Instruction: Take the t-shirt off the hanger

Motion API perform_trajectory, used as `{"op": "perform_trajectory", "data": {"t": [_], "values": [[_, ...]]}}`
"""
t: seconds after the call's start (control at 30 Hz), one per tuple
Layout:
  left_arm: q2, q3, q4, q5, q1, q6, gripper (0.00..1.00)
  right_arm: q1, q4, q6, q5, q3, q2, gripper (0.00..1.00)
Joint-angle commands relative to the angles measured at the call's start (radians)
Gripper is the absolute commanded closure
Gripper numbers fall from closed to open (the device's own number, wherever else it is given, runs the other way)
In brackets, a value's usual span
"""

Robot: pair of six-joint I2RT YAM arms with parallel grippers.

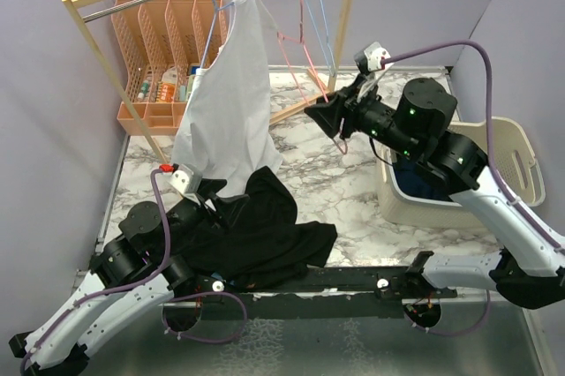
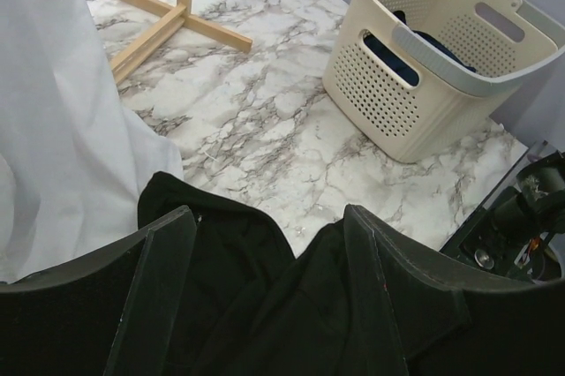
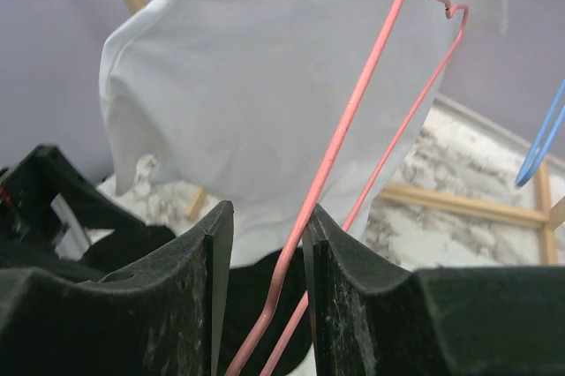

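Mostly marble table (image 1: 353, 195), lilac walls (image 1: 35, 129), wooden rack (image 1: 93, 41)

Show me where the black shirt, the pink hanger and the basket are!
black shirt (image 1: 265, 235), top external view, on the middle of the crumpled cloth.
pink hanger (image 3: 342, 129), right wrist view, on its long slanted wire.
basket (image 2: 415, 102), left wrist view, on its holey side wall.
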Motion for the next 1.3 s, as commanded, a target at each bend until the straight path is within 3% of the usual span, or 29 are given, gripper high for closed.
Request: {"op": "perform_trajectory", "data": {"t": [0.0, 0.47, 1.27], "values": [[0.002, 0.012, 0.001, -0.027, 0.001, -0.003, 0.29, -0.002, 0.228, -0.117, 0.117, 0.059, 0.067, 0.99], [-0.033, 0.002, -0.012, -0.016, 0.001, -0.038, 0.31, -0.005, 0.324, -0.276, 0.253, 0.332, 0.356, 0.99], [-0.056, 0.003, -0.021, -0.04, 0.002, -0.048, 0.31, -0.112, 0.293, -0.2, 0.131, 0.472, 0.576, 0.99]]}}
